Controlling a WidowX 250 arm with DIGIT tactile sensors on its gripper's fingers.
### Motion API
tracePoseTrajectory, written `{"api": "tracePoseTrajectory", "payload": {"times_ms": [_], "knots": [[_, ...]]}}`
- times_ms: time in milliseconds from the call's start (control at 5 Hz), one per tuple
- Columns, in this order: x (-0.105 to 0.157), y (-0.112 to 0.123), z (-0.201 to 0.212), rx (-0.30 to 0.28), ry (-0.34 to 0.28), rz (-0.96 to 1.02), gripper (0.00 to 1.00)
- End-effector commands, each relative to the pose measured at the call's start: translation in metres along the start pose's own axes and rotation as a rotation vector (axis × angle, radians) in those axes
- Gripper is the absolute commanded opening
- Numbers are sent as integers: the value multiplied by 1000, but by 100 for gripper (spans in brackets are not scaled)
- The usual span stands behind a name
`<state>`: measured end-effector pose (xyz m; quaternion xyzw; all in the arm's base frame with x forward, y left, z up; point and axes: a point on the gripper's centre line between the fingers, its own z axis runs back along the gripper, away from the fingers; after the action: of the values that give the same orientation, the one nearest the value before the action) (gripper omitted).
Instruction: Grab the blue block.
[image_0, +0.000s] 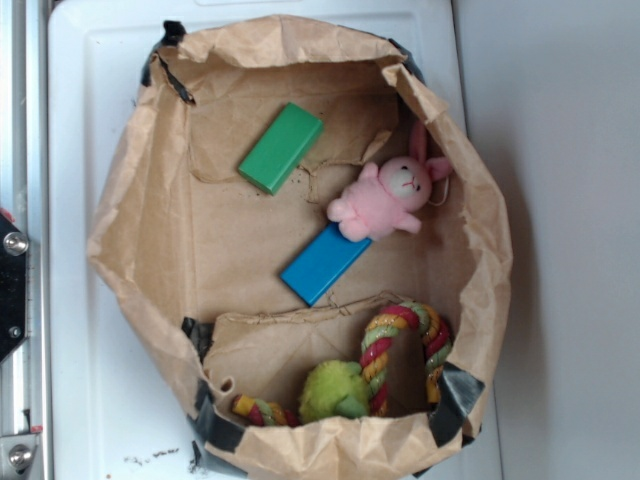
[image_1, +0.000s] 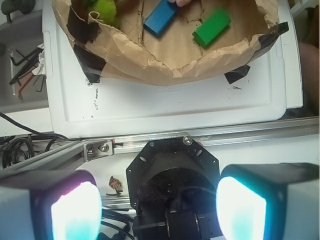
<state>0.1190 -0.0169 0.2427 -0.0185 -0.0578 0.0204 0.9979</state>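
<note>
The flat, bright blue rectangular block (image_0: 325, 263) lies diagonally on the floor of an open brown paper bag (image_0: 130, 215), near its middle. Its upper end touches, and is partly covered by, a pink plush bunny (image_0: 388, 195) that lies against the bag's right side. A flat green rectangular block (image_0: 281, 147) of the same shape rests apart from it, further up and to the left, also at a slant. Below the blue block, beyond a crease in the paper, sit a fuzzy lime-green ball (image_0: 335, 391) and a braided rope toy (image_0: 405, 345) in red, yellow and green, looped beside the ball. The bag stands on a white plastic tray (image_0: 70, 150), its corners patched with black tape.

In the wrist view the gripper (image_1: 159, 212) hangs well back from the bag, over a black robot base and an aluminium rail (image_1: 240, 134). Its two glowing fingertips (image_1: 76, 212) stand wide apart with nothing between them. The blue block (image_1: 161, 17) is far from the fingers.
</note>
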Motion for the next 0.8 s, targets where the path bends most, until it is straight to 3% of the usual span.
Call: {"api": "tracePoseTrajectory", "payload": {"times_ms": [0, 600], "knots": [[0, 0, 0, 0, 0, 0, 100], [71, 2, -21, -2, -39, 148, 100]]}}
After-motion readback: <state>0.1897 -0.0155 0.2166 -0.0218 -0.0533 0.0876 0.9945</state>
